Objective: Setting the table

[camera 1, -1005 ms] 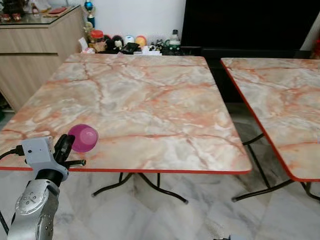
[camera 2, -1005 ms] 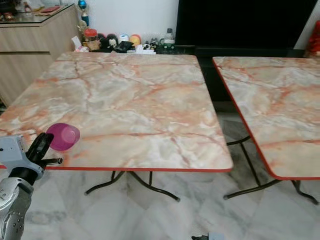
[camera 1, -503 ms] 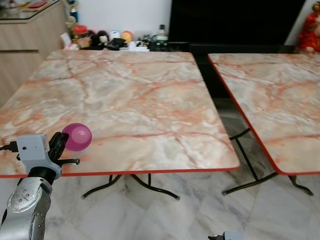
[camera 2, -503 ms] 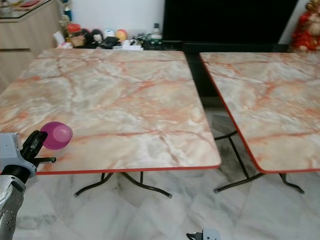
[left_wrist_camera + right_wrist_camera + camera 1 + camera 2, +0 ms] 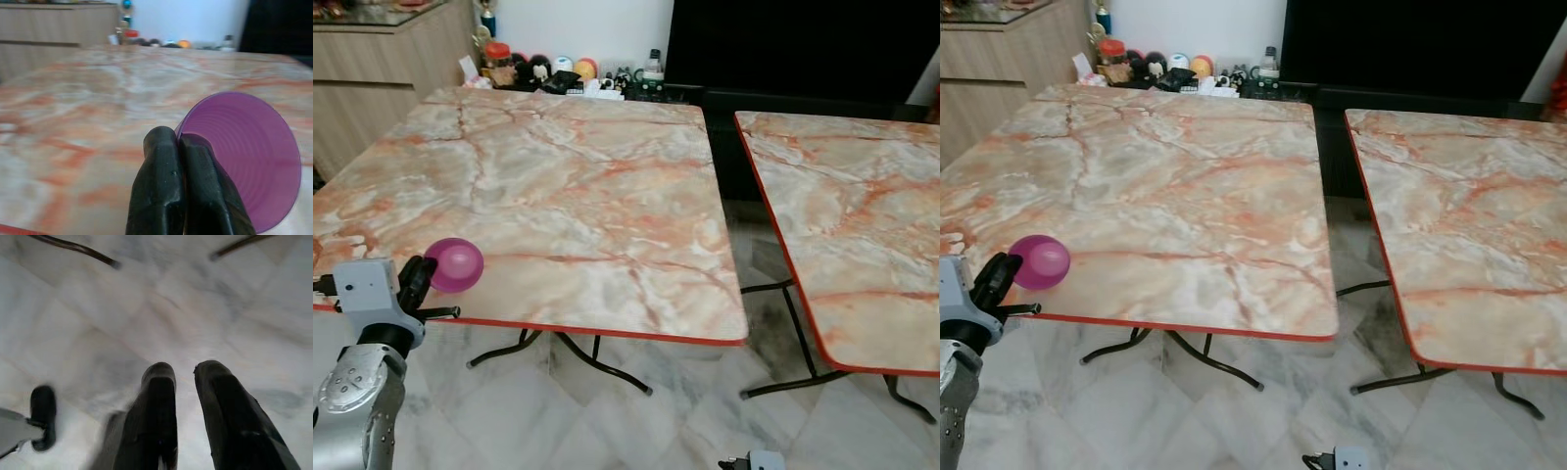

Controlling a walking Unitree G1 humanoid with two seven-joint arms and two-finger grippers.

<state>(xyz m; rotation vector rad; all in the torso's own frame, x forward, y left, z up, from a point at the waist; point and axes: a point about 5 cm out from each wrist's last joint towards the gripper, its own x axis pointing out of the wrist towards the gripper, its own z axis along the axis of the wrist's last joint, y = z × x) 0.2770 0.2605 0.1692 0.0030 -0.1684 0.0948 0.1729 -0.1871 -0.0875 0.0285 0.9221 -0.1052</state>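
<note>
From the left eye view, the left gripper [image 5: 419, 284] sits at the near left corner of the marble-patterned surface [image 5: 578, 186], its black fingers pinching the rim of a purple cup [image 5: 456, 264] that lies tipped on its side above the red-edged near border. The hold by the rim suggests the cup is being carried in from the edge toward a place setting, so the task looks barely begun; the rest of the surface is bare. A second table [image 5: 852, 215] of the same pattern stands just to the right across a narrow gap, and a wooden cabinet [image 5: 382, 78] lines the far left wall, with small bottles and toys [image 5: 558, 76] along the far side beside a large dark screen [image 5: 803, 44]. The right eye view gives the same layout, the cup [image 5: 1039, 261] close to the near left edge. In the left wrist view the fingers [image 5: 168, 186] are pressed together on the cup's rim [image 5: 242, 156], its ribbed open mouth facing the camera. In the right wrist view the right gripper [image 5: 183, 396] hangs idle over the pale marble floor [image 5: 146, 308], fingers slightly spread and holding nothing, folding table legs [image 5: 73, 247] dark beyond.
</note>
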